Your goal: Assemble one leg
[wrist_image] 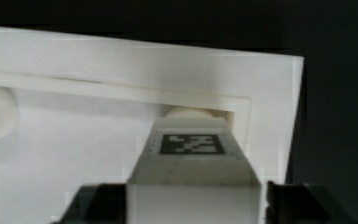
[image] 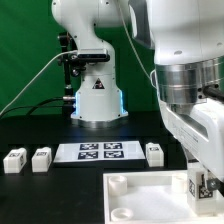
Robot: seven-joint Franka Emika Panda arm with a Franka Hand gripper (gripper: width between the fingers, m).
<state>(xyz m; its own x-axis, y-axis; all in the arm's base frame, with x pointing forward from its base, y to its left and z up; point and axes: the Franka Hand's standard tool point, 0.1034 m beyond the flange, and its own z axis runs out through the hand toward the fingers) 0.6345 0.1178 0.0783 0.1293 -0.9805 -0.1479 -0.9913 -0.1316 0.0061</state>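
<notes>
A leg [wrist_image: 194, 150], a small white block with a black-and-white tag, stands upright at the corner of the large white panel [wrist_image: 105, 80]. In the exterior view that leg [image: 201, 187] is at the panel's [image: 145, 200] right corner, under my gripper [image: 200, 178]. In the wrist view my gripper [wrist_image: 197, 203] has one dark finger [wrist_image: 101, 207] close on each side of the leg. Whether the fingers still press on it does not show. Two more legs [image: 15, 160] [image: 41, 158] lie at the exterior view's left. Another leg [image: 153, 152] lies beside the marker board.
The marker board [image: 98, 151] lies in the middle of the black table. The arm's white base [image: 96, 95] stands behind it, with cables trailing to the exterior view's left. A round socket [image: 118, 184] shows at the panel's left corner.
</notes>
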